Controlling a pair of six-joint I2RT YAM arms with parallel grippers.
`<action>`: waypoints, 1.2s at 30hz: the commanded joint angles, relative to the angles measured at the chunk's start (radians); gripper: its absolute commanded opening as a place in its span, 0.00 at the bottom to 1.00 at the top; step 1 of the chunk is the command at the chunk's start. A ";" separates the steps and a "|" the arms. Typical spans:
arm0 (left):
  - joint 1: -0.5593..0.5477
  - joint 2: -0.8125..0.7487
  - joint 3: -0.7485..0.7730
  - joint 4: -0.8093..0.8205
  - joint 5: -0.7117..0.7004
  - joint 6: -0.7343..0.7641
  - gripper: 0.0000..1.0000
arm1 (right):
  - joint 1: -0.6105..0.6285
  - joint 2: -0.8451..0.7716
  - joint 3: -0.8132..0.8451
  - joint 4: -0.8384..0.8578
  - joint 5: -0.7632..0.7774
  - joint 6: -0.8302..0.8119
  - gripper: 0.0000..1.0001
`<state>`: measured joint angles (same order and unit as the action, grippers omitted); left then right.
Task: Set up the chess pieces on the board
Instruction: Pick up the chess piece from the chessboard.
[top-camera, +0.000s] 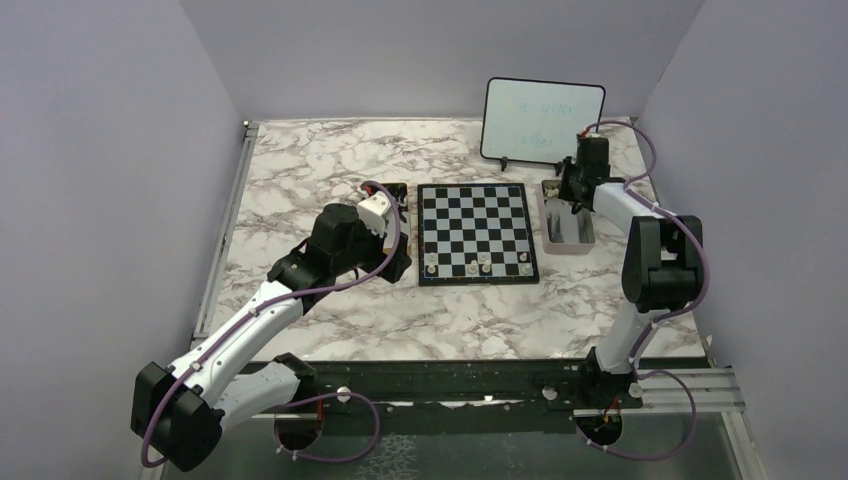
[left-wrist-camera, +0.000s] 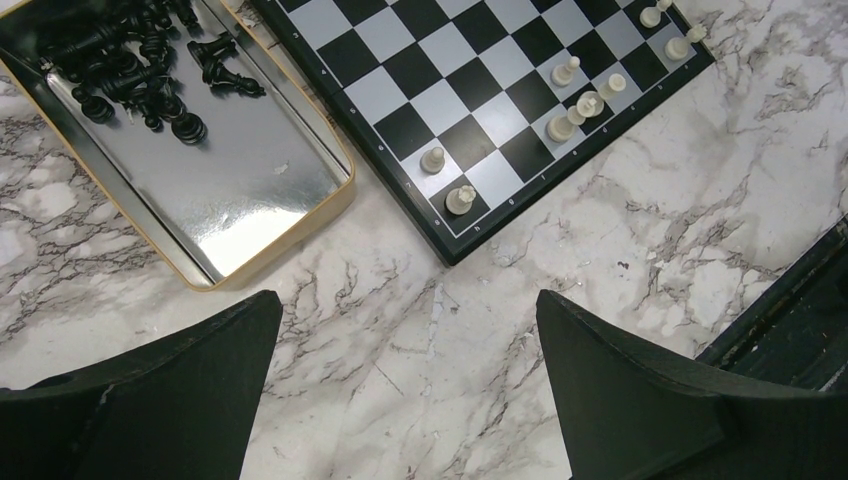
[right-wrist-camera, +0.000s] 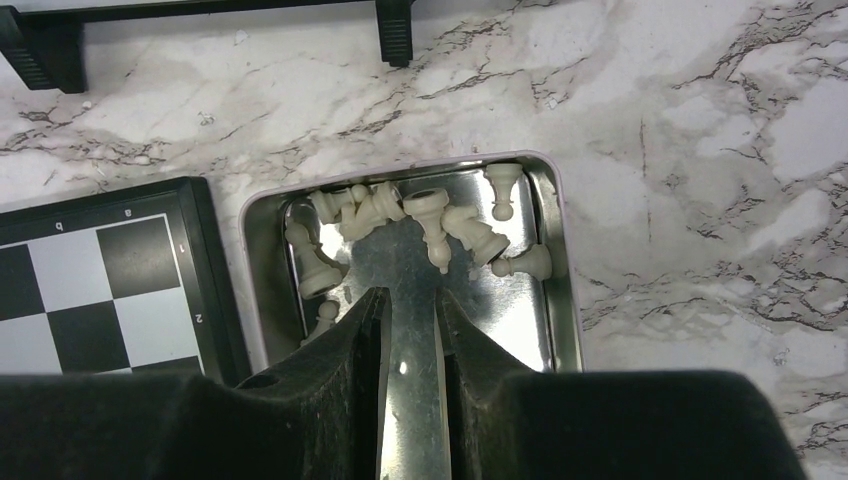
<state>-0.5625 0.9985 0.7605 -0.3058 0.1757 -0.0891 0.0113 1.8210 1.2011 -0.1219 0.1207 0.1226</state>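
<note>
The board lies mid-table, with several cream-white chess pieces standing on its near rows. The left wrist view shows those pieces at the board's near edge. My left gripper hangs wide open over bare marble beside the board's left corner, holding nothing. My right gripper is over a small metal tray right of the board. Its jaws stand a narrow gap apart with only tray floor between them. Several white pieces lie heaped at the tray's far end, just beyond the fingertips.
A second metal tray left of the board holds several black pieces at its far end. An upright whiteboard stands behind the right tray; its feet show in the right wrist view. Walls enclose the table.
</note>
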 joint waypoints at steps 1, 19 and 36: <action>0.002 -0.015 -0.006 0.028 0.027 -0.005 0.98 | -0.005 -0.039 0.048 -0.062 -0.017 0.032 0.27; 0.002 -0.040 -0.003 0.027 -0.014 -0.014 0.96 | 0.218 -0.439 -0.123 -0.324 -0.182 0.091 0.27; 0.002 -0.088 -0.022 0.044 -0.101 -0.035 0.91 | 0.611 -0.470 -0.325 -0.248 -0.063 0.167 0.37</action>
<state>-0.5629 0.9363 0.7521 -0.2924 0.1131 -0.1158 0.6044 1.3346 0.9012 -0.3954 -0.0036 0.2802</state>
